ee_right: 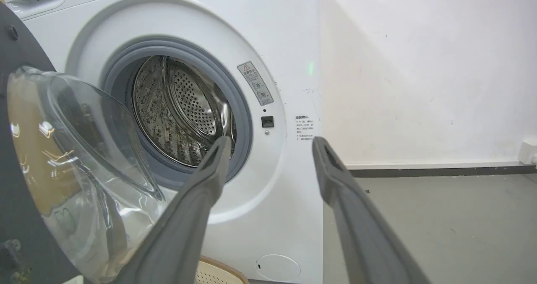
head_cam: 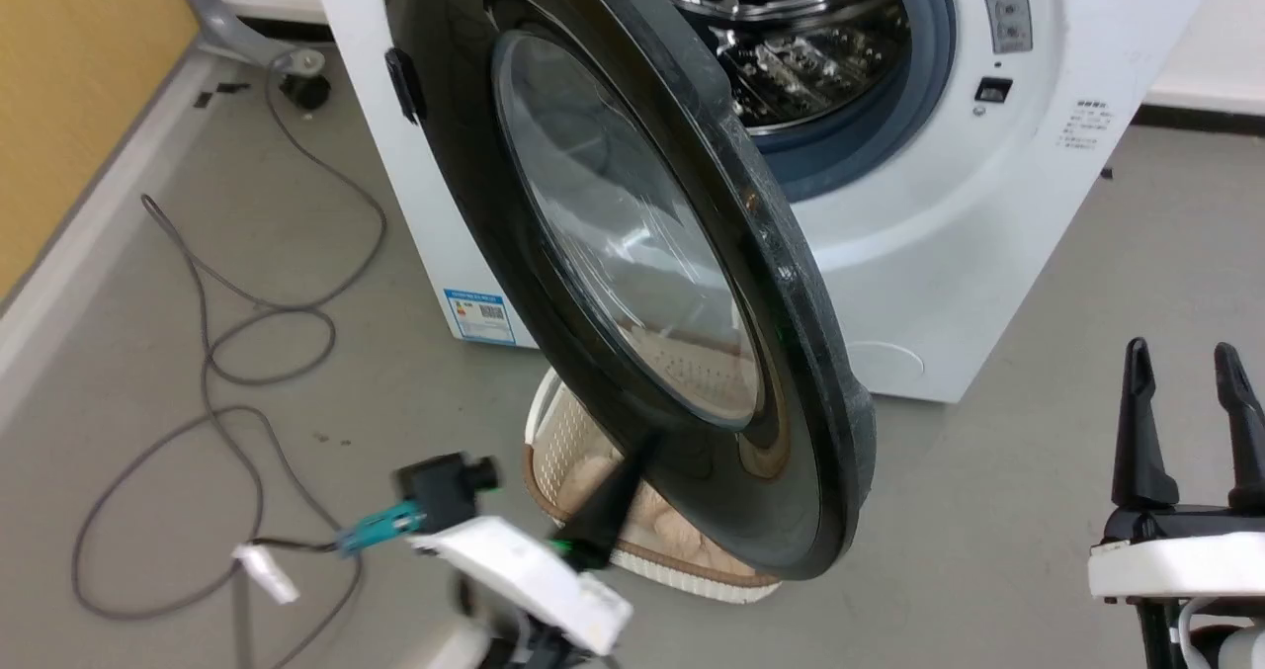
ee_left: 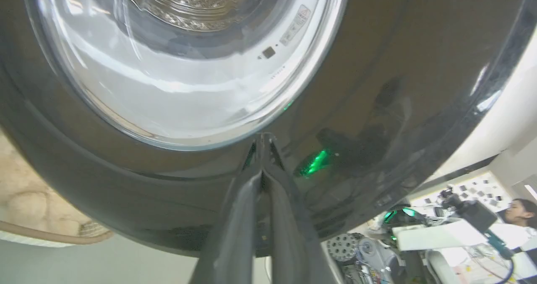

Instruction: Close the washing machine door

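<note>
The round black washing machine door (head_cam: 791, 284) stands about half open, its glossy outside facing me and its clear glass window (head_cam: 623, 234) in the middle. My left gripper (head_cam: 647, 442) is shut, its tip touching the door's glossy face just below the window (ee_left: 263, 135). The white washing machine (head_cam: 988, 214) shows its steel drum (ee_right: 180, 108) and blue-grey rubber ring (ee_right: 245, 120). The door's matte inside and bulging glass bowl (ee_right: 79, 149) appear at the left of the right wrist view. My right gripper (head_cam: 1186, 363) is open, empty, off to the right of the machine (ee_right: 270, 143).
A white wicker-style basket (head_cam: 558, 432) with beige cloth sits on the floor under the door. Grey cables (head_cam: 227, 353) loop over the floor at the left. A white wall (ee_right: 419, 66) stands right of the machine. The door's gloss reflects my left arm.
</note>
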